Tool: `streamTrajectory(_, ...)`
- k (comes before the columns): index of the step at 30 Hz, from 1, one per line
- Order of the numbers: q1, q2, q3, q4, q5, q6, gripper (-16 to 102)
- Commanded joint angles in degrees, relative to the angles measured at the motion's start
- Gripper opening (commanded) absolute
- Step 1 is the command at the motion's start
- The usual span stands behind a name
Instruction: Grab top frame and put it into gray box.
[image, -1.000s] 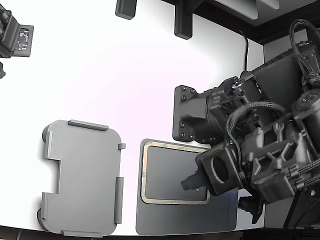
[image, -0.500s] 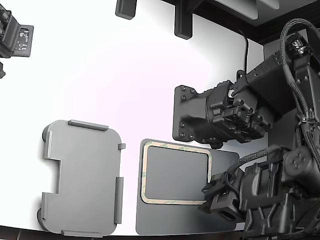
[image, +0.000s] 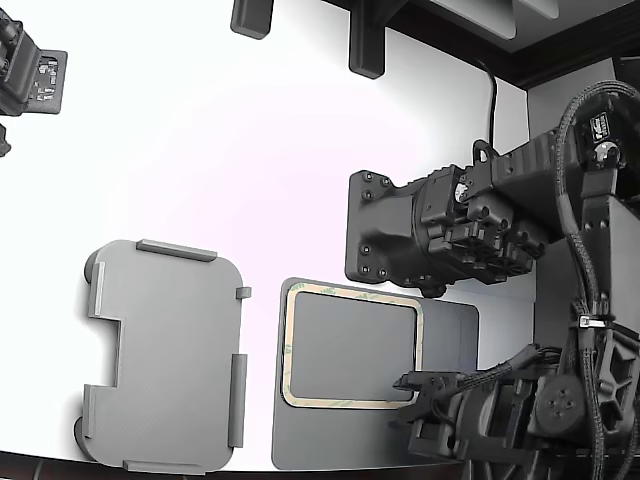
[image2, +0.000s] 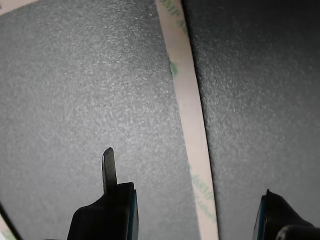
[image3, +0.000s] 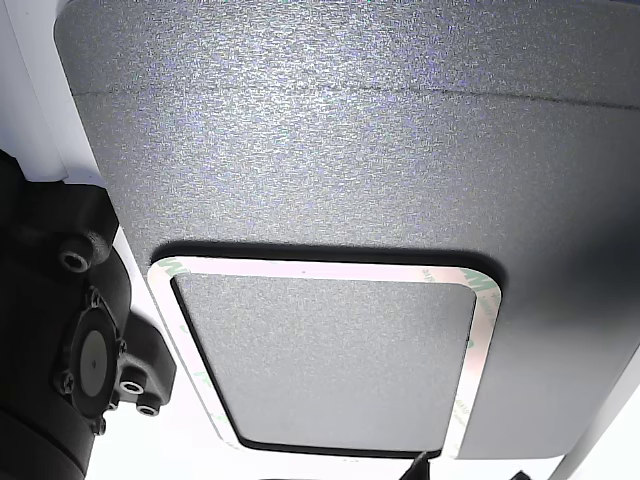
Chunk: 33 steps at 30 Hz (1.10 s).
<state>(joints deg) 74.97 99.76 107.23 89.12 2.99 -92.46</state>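
Wrist view: we see the pincer (image2: 195, 212) wide apart, straddling one rim strip of the top frame (image2: 187, 115), apparently to pinch it off the dark slab (image2: 260, 100) beneath.

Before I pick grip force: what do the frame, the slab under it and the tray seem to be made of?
Frame: thin cream strip with green flecks, probably paper-backed tape or card.
Slab: dark gray, matte, with a fine grainy texture; likely textured plastic.
Tray: light gray, matte, with molded edge tabs; looks like plastic.
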Motion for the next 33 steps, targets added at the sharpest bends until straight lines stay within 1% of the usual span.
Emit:
streamTrajectory(1,-0.44,-2.2,-2.99,0.35,-0.09,-2.29,100)
streamTrajectory(8,2.11,-4.13,-3.87,-0.62,-1.49,-3.96,100)
streamTrajectory(14,3.78,-3.43,-1.93,-1.76,-1.05,-4.22,100)
streamTrajectory(16,3.96,-2.37,-0.09,-3.16,-1.05,-5.36,100)
streamTrajectory(20,4.13,0.18,4.83,-7.65,-1.85,-8.26,94)
streamTrajectory(23,4.13,0.18,6.24,-9.49,-2.11,-9.4,93)
streamTrajectory(27,4.13,-1.23,5.45,-9.67,-2.2,-9.4,91)
streamTrajectory(33,3.34,-3.78,3.87,-9.23,-1.32,-9.76,94)
